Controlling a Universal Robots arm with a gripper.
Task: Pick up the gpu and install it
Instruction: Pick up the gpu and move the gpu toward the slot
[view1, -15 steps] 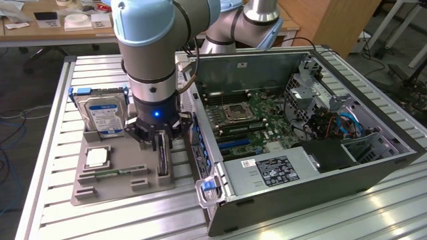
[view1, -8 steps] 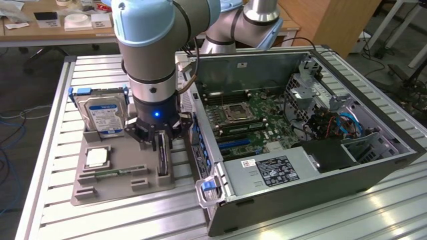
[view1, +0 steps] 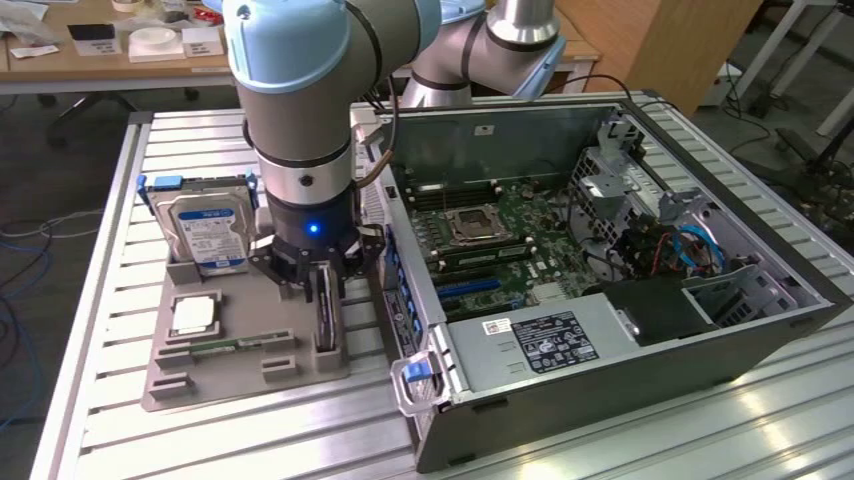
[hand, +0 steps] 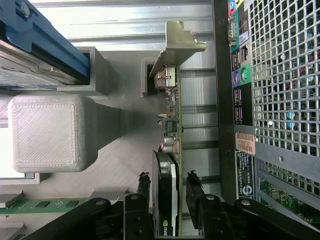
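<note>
The gpu (view1: 326, 322) stands on its edge in a slot of the grey holder tray (view1: 240, 375), just beside the open computer case (view1: 601, 330). In the wrist view the gpu (hand: 171, 125) shows its green board, black cooler and silver end bracket. My gripper (view1: 324, 285) is lowered over it. Its black fingers (hand: 144, 184) stand on either side of the card with a narrow gap on each side, so the gripper (hand: 167, 182) is open around the gpu. The card rests in its slot.
A silver hard drive (view1: 207, 230) with a blue label stands at the tray's far end. A narrow green memory stick (view1: 234, 345) and a grey block (view1: 196, 315) lie on the tray. The case's motherboard (view1: 494, 240) is exposed, and its rear panel (hand: 240, 90) is close to the card.
</note>
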